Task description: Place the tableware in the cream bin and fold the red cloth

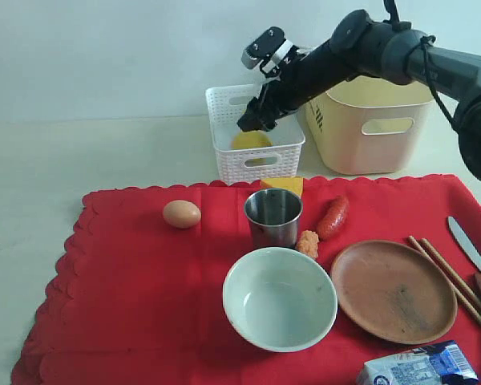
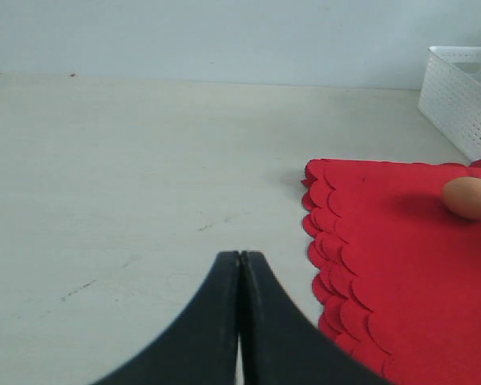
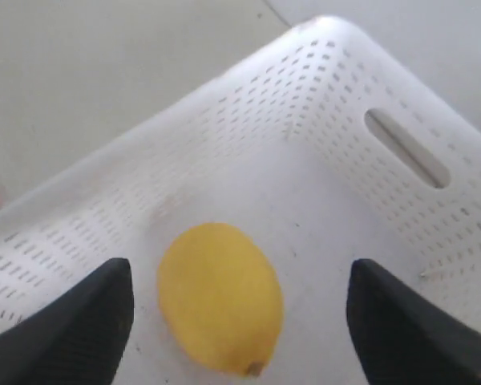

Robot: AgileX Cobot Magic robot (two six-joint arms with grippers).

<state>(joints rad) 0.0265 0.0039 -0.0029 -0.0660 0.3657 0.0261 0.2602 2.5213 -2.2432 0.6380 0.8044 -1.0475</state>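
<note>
The red cloth (image 1: 144, 297) lies spread flat with the pale bowl (image 1: 279, 298), steel cup (image 1: 273, 216), brown plate (image 1: 393, 290), chopsticks (image 1: 449, 277) and knife (image 1: 470, 245) on it. The spoon is only a sliver at the right edge. The cream bin (image 1: 369, 122) stands behind, at the back right. My right gripper (image 1: 255, 122) hangs open over the white lattice basket (image 1: 252, 156), above a lemon (image 3: 220, 297) lying free on its floor. My left gripper (image 2: 241, 261) is shut on nothing, high over bare table beside the cloth's scalloped edge (image 2: 321, 241); the exterior view does not show it.
On the cloth also lie an egg (image 1: 181, 213), a sausage (image 1: 333, 217), a cheese wedge (image 1: 282, 185), a small orange food piece (image 1: 308, 243) and a blue-white carton (image 1: 421, 367). The right arm reaches across in front of the bin.
</note>
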